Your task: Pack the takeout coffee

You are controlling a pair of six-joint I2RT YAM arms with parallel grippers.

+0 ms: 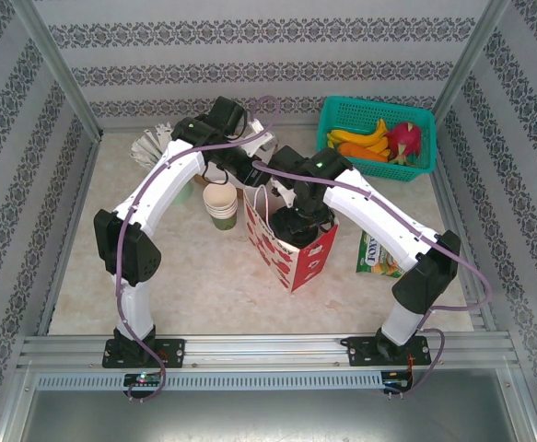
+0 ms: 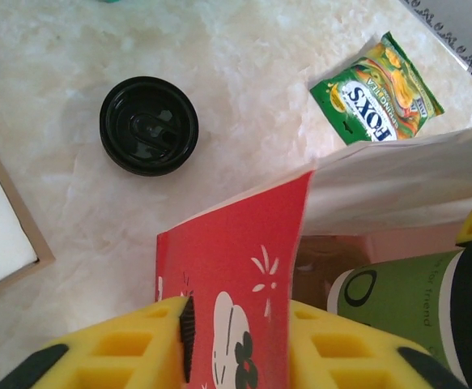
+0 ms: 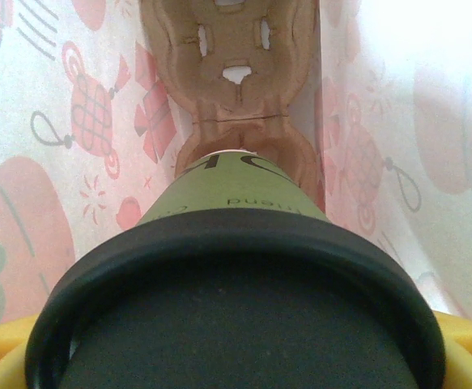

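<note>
A takeout coffee cup with green sides and a black lid hangs inside the red gift bag, just above a brown cardboard carrier at the bag's bottom. My right gripper is shut on the cup at its lid, a yellow finger on each side. The same cup shows in the left wrist view. My left gripper straddles the bag's red wall, one finger outside and one inside, with a gap between them. A round black lid lies on the table beside the bag.
A stack of cream paper cups stands left of the bag. A green sweets packet lies to its right. A green basket of fruit sits at the back right. A brown-edged box is near the lid.
</note>
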